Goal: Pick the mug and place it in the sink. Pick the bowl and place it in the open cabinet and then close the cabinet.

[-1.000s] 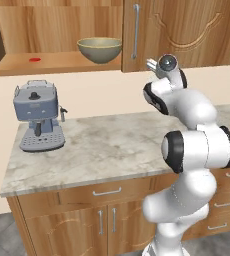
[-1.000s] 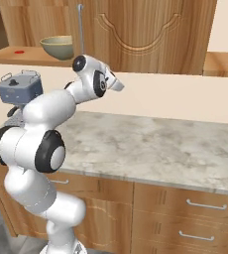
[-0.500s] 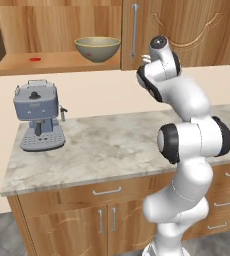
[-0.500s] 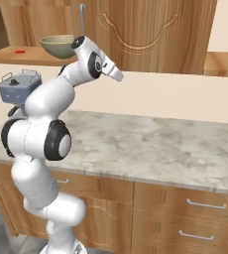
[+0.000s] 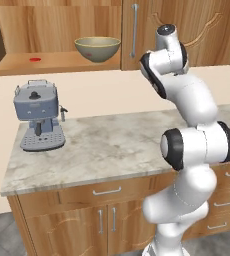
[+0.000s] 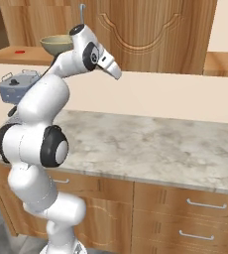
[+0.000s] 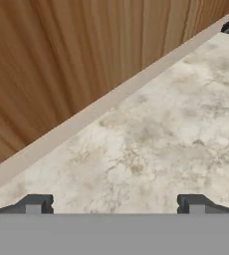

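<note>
Nearest the base, the lower drawer-and-door cabinets (image 5: 107, 210) run under the marble counter (image 5: 112, 145), which carries an espresso machine (image 5: 37, 117) at its left end. Above the counter the arm is raised high, its hand close to the wooden cabinet door (image 6: 150, 34). In the hand view the gripper (image 7: 114, 205) looks down past a wood face onto the marble below; its two finger tips (image 7: 34, 204) stand far apart with nothing between them, so the jaws are wide open and empty.

Farther back and up, the bowl (image 5: 97, 48) sits on the light shelf (image 5: 52, 62) of the open wall cabinet, just left of the vertical silver handle (image 5: 134, 31). A small red spot (image 5: 35, 59) lies on the shelf well to the bowl's left. The bowl looks settled, upright and clear of the hand. The mug cannot be made out in these views; only a dark corner at the top right of the hand view may be the sink, too small to tell.

Judging from this, the step in hand is closing the cabinet. The open door on the left side is not clearly visible, so the arm likely needs to swing left to find its edge. A good close would push on the door's outer face near its free edge, following the door's arc, keeping the fingers and wrist outside the opening so they do not clip the bowl's rim or get pinched against the shelf.
</note>
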{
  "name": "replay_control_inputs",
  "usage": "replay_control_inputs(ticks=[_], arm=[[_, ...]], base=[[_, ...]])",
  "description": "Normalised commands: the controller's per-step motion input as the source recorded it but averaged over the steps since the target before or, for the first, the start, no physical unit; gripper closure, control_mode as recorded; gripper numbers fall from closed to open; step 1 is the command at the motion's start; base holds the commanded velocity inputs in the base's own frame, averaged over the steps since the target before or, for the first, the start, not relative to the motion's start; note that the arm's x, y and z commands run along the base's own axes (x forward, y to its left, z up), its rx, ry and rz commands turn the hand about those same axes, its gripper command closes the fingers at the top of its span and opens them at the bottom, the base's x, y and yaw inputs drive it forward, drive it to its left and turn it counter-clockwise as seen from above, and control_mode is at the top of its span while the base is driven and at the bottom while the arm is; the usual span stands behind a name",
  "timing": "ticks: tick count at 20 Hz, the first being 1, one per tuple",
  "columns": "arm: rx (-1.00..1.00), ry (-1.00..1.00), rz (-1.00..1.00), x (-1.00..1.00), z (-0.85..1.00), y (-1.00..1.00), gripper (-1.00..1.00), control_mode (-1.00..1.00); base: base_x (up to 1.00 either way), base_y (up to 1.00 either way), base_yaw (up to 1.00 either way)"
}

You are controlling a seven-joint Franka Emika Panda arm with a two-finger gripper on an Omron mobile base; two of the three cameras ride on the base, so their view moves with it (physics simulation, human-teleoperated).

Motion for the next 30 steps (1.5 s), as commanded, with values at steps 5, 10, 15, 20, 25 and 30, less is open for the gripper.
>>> replay_control_inputs(ticks=[5,10,15,20,25,30], arm=[[0.00,-0.27,-0.03,-1.00,-0.08,-0.02,-1.00,-1.00],[0.00,-0.24,0.04,-0.95,-0.44,-0.06,-1.00,-1.00],[0.07,0.02,0.05,-0.53,0.11,0.00,-1.00,-1.00],[0.00,0.15,0.00,-0.61,0.33,0.00,-1.00,-1.00],[0.00,0.28,0.00,-0.60,0.37,0.02,-1.00,-1.00],[0.00,0.09,0.00,-0.92,0.11,0.00,-1.00,-1.00]], base=[[0.00,0.00,0.00],[0.00,0.00,0.00],[0.00,0.00,0.00],[0.00,0.00,0.00],[0.00,0.00,0.00],[0.00,0.00,0.00]])
